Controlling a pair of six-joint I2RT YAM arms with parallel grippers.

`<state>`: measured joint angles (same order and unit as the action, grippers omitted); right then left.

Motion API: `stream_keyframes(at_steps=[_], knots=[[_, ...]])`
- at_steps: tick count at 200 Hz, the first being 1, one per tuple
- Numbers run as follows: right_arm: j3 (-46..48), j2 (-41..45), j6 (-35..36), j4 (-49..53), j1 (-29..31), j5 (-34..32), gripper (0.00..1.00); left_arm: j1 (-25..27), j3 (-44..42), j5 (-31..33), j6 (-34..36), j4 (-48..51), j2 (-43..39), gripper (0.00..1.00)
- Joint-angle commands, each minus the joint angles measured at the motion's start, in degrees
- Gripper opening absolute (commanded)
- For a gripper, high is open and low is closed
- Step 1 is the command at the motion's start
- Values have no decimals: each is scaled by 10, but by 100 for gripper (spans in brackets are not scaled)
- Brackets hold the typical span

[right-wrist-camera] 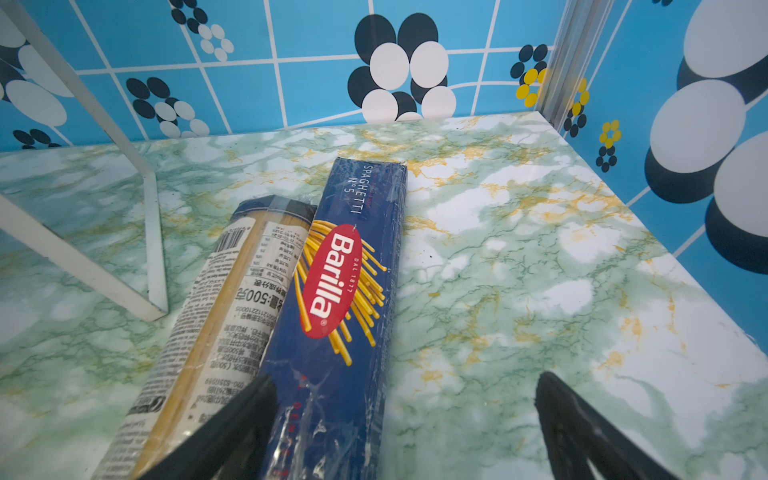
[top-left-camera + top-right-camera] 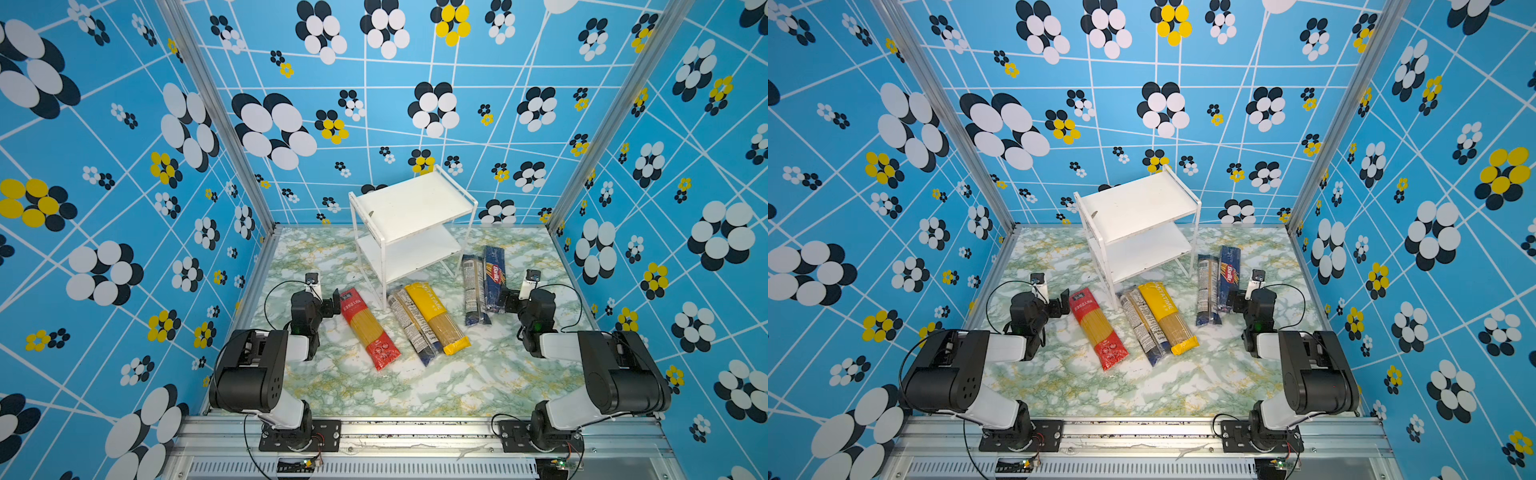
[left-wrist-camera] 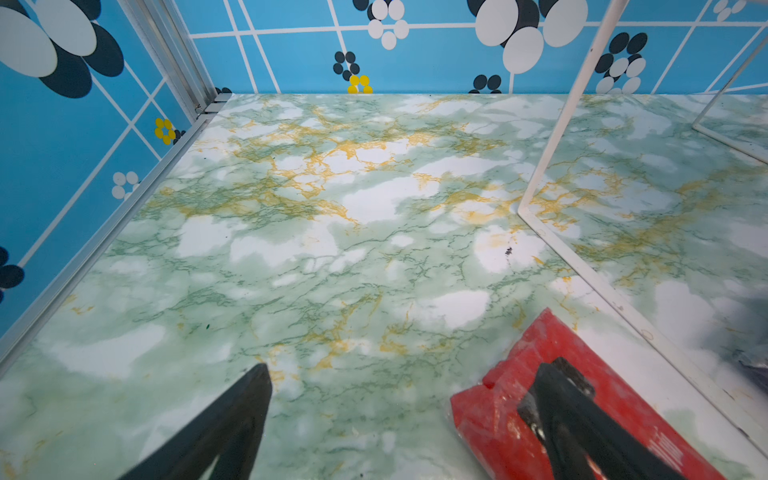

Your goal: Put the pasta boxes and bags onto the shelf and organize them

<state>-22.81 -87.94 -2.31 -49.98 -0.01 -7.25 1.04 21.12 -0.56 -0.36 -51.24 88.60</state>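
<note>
Pasta packs, all five, lie flat on the green-and-white marbled tabletop [image 2: 415,386]. None is on the shelf, so the task is at its very start. Read the table from above as a clock with twelve at the back wall.

The small two-tier shelf [image 2: 409,208], white boards in a thin white frame, stands at twelve, turned a little askew. Both boards are bare.

Near nine lies the red-ended see-through spaghetti bag [image 2: 370,328]. At the centre, just off the shelf's front leg, the yellow spaghetti bag [image 2: 436,318] lies side by side with a clear bag with navy ends [image 2: 411,328], touching it. At two, a second clear navy-ended bag [image 2: 473,291] lies against the navy Barilla box [image 2: 494,278].

The left gripper [image 2: 334,302] hangs at ten, by the far end of the red-ended bag, jaws spread wide and holding nothing. In the left wrist view one finger [image 3: 582,415] shows over the bag's red end; whether it touches I cannot tell. The right gripper [image 2: 505,297] sits between two and three beside the Barilla box, jaws as wide as they go, gripping nothing. In the right wrist view the box lies partly between the fingers.

By my judgement everything is left to do: five picks, five placements, and the tidy lining-up on the boards.
</note>
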Motion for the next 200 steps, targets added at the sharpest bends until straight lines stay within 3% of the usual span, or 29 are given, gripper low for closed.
stream_keyframes(at_steps=[1, 98, 131, 158, 200], knots=[[5, -6, 2, -12, 5, -10, 99, -1, 12, 5, 3, -3, 0, 99], [6, -6, 1, -13, 5, -9, 99, 3, 5, -26, 17, -16, -1, 99], [29, -4, 23, -55, 5, 49, 99, 3, -2, -27, 18, -24, -3, 99], [44, -4, 29, -81, 5, 71, 99, 4, -22, -79, 38, -57, -9, 99], [51, -2, 39, -93, 5, 91, 99, 4, 9, -83, 35, 79, -105, 99]])
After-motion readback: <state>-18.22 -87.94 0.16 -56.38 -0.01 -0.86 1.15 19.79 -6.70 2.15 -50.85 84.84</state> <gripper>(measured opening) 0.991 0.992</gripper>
